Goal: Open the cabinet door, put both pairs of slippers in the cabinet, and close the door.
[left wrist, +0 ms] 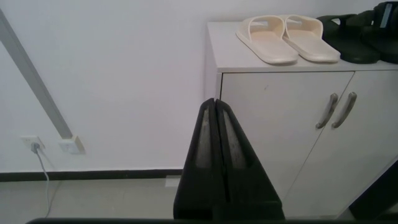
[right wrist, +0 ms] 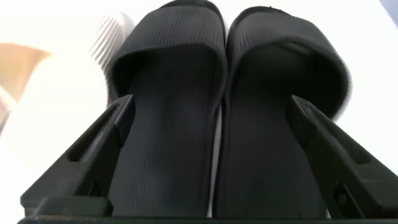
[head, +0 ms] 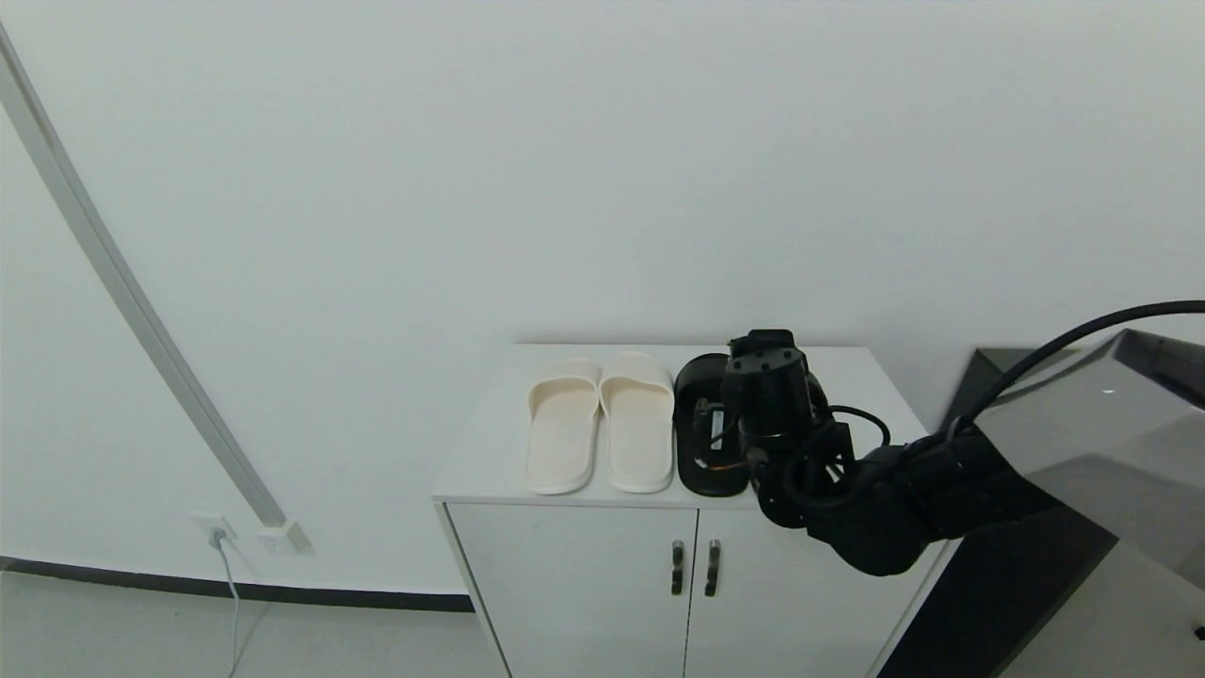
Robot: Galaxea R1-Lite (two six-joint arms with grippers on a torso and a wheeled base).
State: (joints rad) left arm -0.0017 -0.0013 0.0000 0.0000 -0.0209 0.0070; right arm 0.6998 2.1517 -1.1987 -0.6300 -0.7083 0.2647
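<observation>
Black slippers [right wrist: 174,62] lie lengthwise near-to-far; the right gripper [right wrist: 210,104], spread wide, straddles them, the left gripper [left wrist: 215,107] closed, well left.

Shows fine ribbing, matt and rubbery, across the black slippers [right wrist: 168,93]. Looks finely ribbed, matt and foam-like on the cream slippers [head: 635,424]. Reads as smooth white matt laminate on the cabinet [head: 565,584], with a dull metal sheen on the door handles [head: 677,567]. Appears as matt black plastic on the right gripper [right wrist: 211,102]. Looks flat and matt on the wall [head: 602,141].
</observation>
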